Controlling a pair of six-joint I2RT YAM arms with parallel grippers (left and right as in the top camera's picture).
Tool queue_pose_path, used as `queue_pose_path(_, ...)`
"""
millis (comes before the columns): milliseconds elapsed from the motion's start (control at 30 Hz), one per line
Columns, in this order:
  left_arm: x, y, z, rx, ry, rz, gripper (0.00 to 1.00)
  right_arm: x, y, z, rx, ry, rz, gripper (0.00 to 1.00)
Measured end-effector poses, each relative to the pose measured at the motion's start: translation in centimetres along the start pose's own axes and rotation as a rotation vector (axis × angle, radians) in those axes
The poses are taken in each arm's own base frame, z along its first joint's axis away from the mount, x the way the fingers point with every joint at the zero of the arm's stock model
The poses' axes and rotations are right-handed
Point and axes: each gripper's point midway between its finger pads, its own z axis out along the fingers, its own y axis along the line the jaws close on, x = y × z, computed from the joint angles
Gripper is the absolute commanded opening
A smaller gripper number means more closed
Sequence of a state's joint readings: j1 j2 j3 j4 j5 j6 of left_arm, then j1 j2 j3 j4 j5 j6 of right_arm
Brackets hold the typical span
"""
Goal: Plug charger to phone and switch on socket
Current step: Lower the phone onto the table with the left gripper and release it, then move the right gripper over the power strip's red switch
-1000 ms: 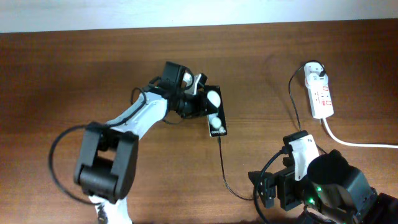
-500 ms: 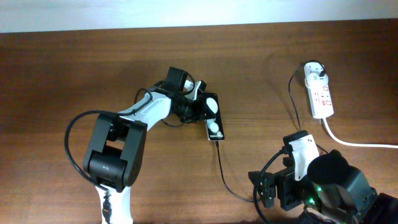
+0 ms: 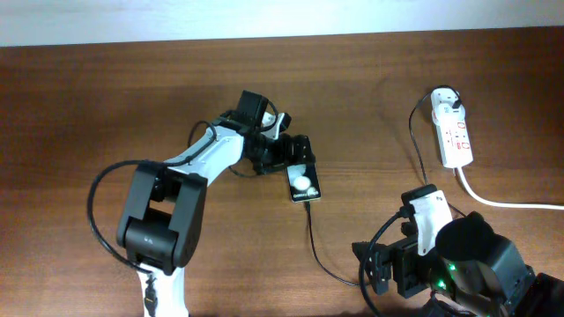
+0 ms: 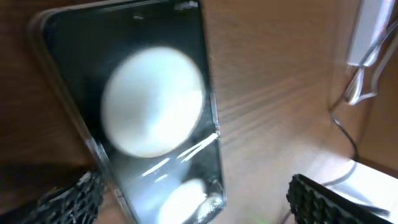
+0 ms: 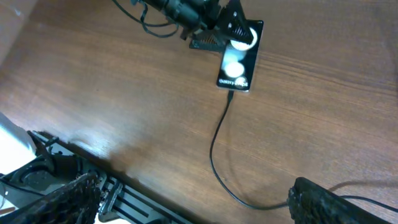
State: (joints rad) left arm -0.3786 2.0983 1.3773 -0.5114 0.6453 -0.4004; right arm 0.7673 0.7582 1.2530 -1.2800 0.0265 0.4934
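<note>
Wood table (image 3: 106, 97). Right gripper (image 5: 193, 208) near edge, spread wide, empty. Charger (image 3: 314, 238) plugged into phone (image 3: 302, 183) (glossy black, mid-table). Left gripper (image 3: 295, 150) open over phone, shifted since prev. Socket (image 3: 453, 132) far right.

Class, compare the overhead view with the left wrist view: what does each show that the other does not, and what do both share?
Only overhead: the red switches on the white oblong power strip, both arms, and the thin black charger cable reaching the phone's near end. Only the left wrist view: a close look at the phone's pale edge and its own open fingertips. Both: the glossy black rectangular phone on the brown wooden table.
</note>
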Motion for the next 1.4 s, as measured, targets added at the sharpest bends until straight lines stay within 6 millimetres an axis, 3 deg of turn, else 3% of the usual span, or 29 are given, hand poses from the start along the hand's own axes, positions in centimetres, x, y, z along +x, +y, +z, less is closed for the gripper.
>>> queue_pose_path(133, 0.0, 1.5, -0.7, -0.110, -0.013, -0.020, 0.99, 0.0, 0.0, 0.0, 0.000, 0.000, 0.000, 0.99)
queue_pose_path(233, 1.1, 4.2, -2.4, -0.291, 0.005, -0.067, 0.99, 0.0, 0.0, 0.0, 0.000, 0.000, 0.000, 0.99)
queue_pose_path(367, 4.3, 10.4, -6.9, -0.637, 0.077, -0.168, 0.99, -0.1, 0.0, 0.0, -0.001, -0.003, 0.000, 0.99)
queue_pose_path(433, 5.0, 11.8, -10.1, -0.749, 0.069, -0.189, 0.99, -0.1, 0.0, 0.0, -0.002, -0.003, 0.000, 0.99)
queue_pose_path(500, 5.0, 10.6, -13.5, -0.782, 0.009, -0.176, 0.99, -0.1, 0.1, 0.0, -0.003, -0.005, 0.000, 0.99)
queue_pose_path(533, 4.7, 8.0, -17.3, -0.773, -0.103, -0.141, 0.99, -0.1, 0.1, 0.0, -0.002, -0.004, 0.000, 0.99)
queue_pose_path(600, 5.3, 4.7, -21.9, -0.744, -0.239, -0.099, 0.99, -0.3, 0.1, 0.0, -0.005, -0.011, 0.000, 0.99)
queue_pose_path(667, 7.1, 1.3, -27.3, -0.707, -0.401, -0.053, 0.99, -0.2, 0.1, 0.0, -0.005, -0.009, 0.000, 0.99)
queue_pose_path(800, 11.6, -1.2, -32.9, -0.683, -0.554, -0.015, 0.99, -1.2, 0.6, 0.0, -0.025, -0.046, 0.001, 0.99)
queue_pose_path(1033, 16.7, -4.1, -38.6, -0.582, -0.812, 0.055, 0.99, -3.7, 2.0, -0.2, -0.078, -0.145, 0.004, 0.99)
queue_pose_path(1167, 20.7, -5.5, -41.8, -0.501, -0.980, 0.104, 0.99, -4.5, 1.3, 0.7, -0.018, -0.157, 0.011, 0.48)
queue_pose_path(1300, 25.2, -5.0, -43.0, -0.467, -1.063, 0.119, 0.99, -4.3, -1.3, 4.1, 0.178, -0.076, 0.075, 0.25)
queue_pose_path(1400, 29.1, -3.0, -42.8, -0.512, -1.079, 0.064, 0.99, -4.0, -3.6, 6.7, 0.326, -0.004, 0.173, 0.14)
